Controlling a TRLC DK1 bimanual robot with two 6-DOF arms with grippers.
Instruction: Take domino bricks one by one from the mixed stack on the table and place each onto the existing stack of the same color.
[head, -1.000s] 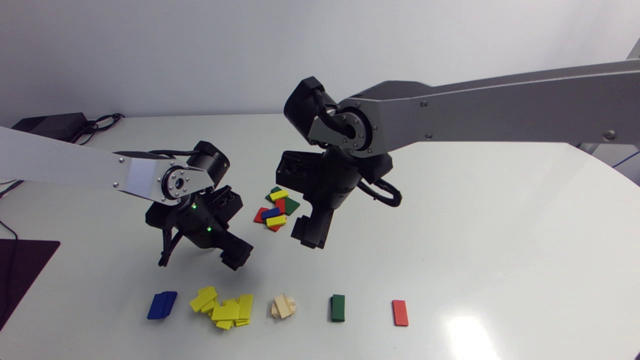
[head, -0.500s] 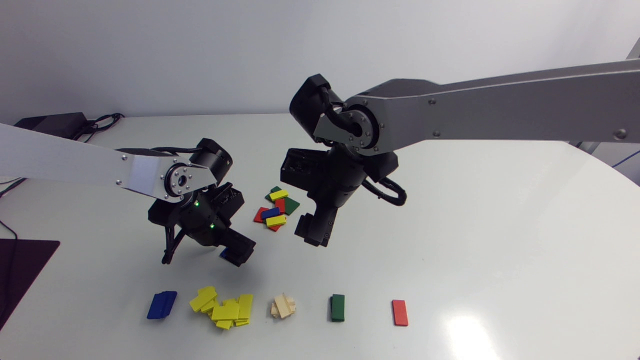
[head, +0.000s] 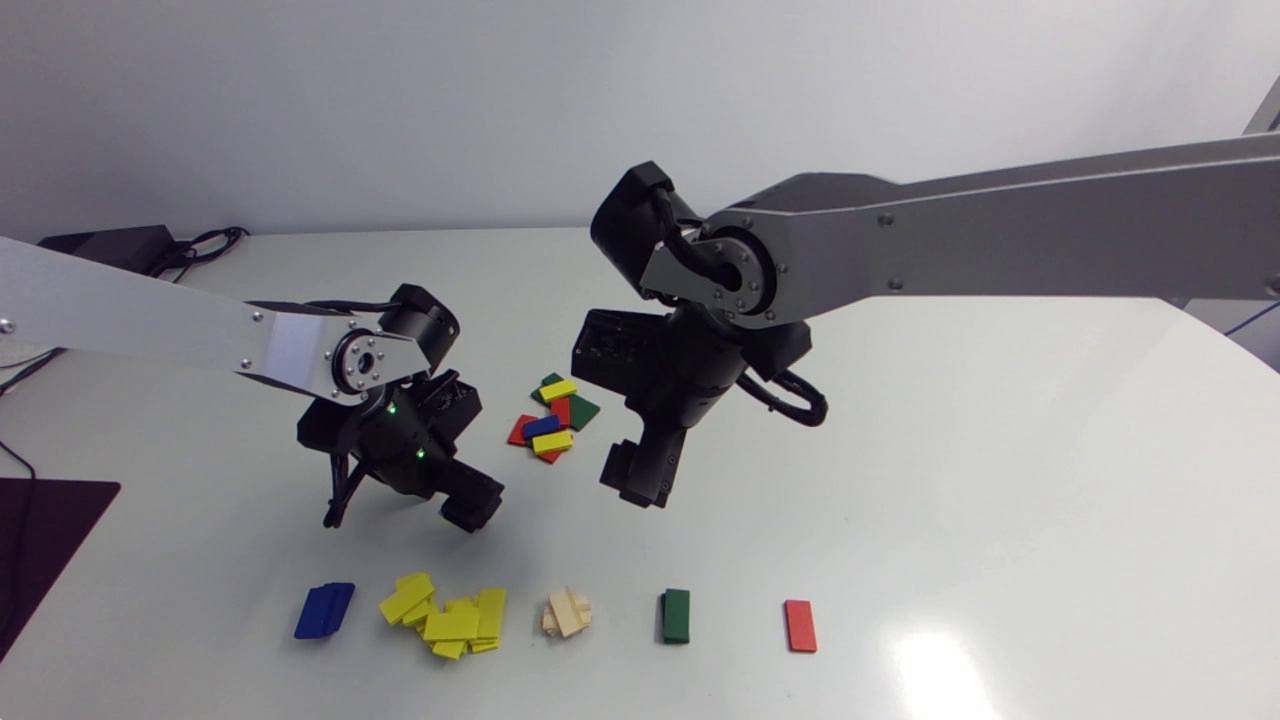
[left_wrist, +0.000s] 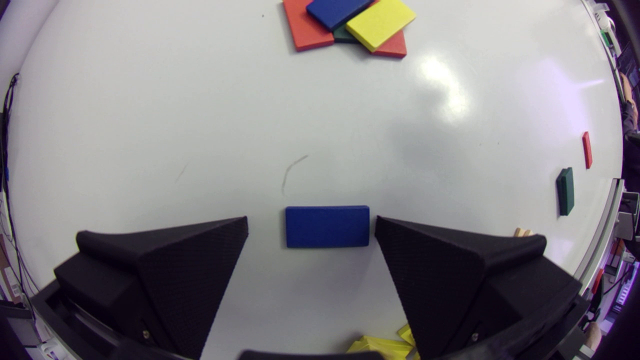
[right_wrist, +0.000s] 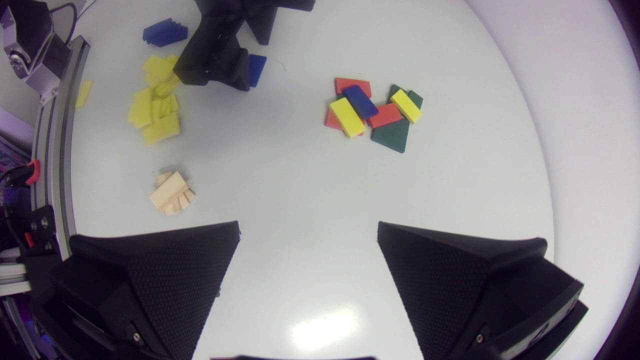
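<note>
A blue brick (left_wrist: 327, 226) lies flat on the table between the fingers of my left gripper (left_wrist: 311, 222). One finger is almost at its end and the other stands a gap away, so the gripper is open. In the head view that gripper (head: 470, 510) hangs low, left of the mixed pile (head: 550, 420) of red, green, yellow and blue bricks, and hides the brick. My right gripper (head: 640, 482) hovers open and empty just right of the pile. Along the front lie the blue stack (head: 323, 610), yellow heap (head: 447, 615), wooden stack (head: 567, 613), green brick (head: 676, 615) and red brick (head: 800, 625).
A dark mat (head: 40, 540) covers the table's left edge. A black box with cables (head: 110, 250) sits at the back left. The right wrist view shows my left gripper (right_wrist: 220, 55) over the blue brick (right_wrist: 257, 69) beside the yellow heap (right_wrist: 155, 107).
My left gripper's fingers have drawn closer around the blue brick, which the gripper now hides from above. My right arm has shifted a little to the right, away from the pile.
</note>
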